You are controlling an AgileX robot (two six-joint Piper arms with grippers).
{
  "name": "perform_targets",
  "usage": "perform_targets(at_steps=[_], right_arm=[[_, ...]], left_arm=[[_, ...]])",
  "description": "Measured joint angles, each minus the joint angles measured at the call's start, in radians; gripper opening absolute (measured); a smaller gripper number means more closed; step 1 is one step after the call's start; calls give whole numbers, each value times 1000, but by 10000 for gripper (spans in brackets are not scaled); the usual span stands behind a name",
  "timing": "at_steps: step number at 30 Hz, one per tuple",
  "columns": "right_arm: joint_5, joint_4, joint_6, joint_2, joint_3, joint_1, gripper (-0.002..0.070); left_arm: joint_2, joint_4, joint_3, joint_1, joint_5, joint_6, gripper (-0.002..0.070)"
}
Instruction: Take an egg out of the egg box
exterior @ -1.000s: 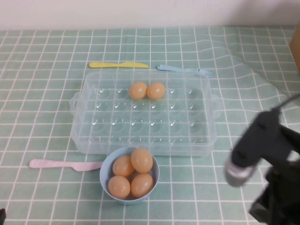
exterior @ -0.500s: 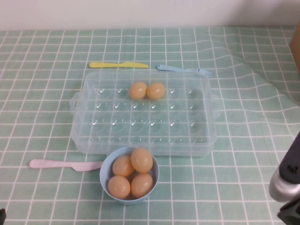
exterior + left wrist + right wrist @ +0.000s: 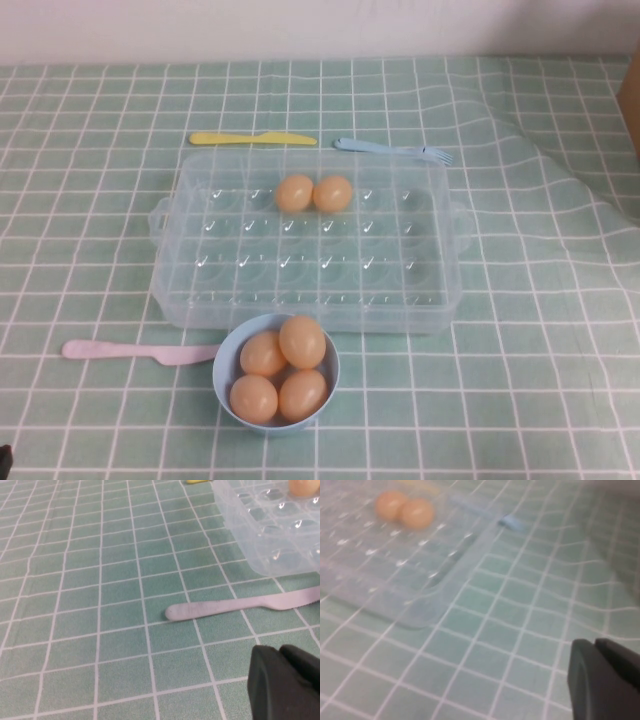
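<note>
The clear egg box [image 3: 440,300] lies mid-table. Two tan-orange eggs [image 3: 294,193] [image 3: 332,193] sit side by side in its far row. They also show in the right wrist view [image 3: 390,505] [image 3: 417,513], with the box [image 3: 420,580]. Neither arm shows in the high view. My left gripper [image 3: 280,652] is shut and empty, low over the cloth near the pink knife [image 3: 235,607], off the box's corner [image 3: 270,535]. My right gripper [image 3: 596,647] is shut and empty, over the cloth off the box's right side.
A light-blue bowl [image 3: 225,365] with several eggs [image 3: 302,342] stands against the box's front edge. A pink knife [image 3: 140,351] lies left of the bowl. A yellow knife [image 3: 252,138] and a blue fork [image 3: 392,149] lie behind the box. The cloth is rumpled at the right.
My right arm has pulled back to the lower right and left the high view. The eggs, box and bowl have not moved.
</note>
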Motion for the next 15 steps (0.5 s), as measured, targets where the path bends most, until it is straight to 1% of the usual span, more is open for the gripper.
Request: perform_targets(at_steps=[3, 6, 11, 15], right_arm=[[-108, 5, -4, -161, 142, -111, -17], [-127, 25, 10, -311, 224, -192, -17], [-61, 49, 27, -478, 262, -281, -17], [32, 53, 31, -523, 262, -296, -17]], left_arm=[[0, 0, 0, 0, 0, 0, -4], [0, 0, 0, 0, 0, 0, -4], [0, 0, 0, 0, 0, 0, -4], [0, 0, 0, 0, 0, 0, -4]])
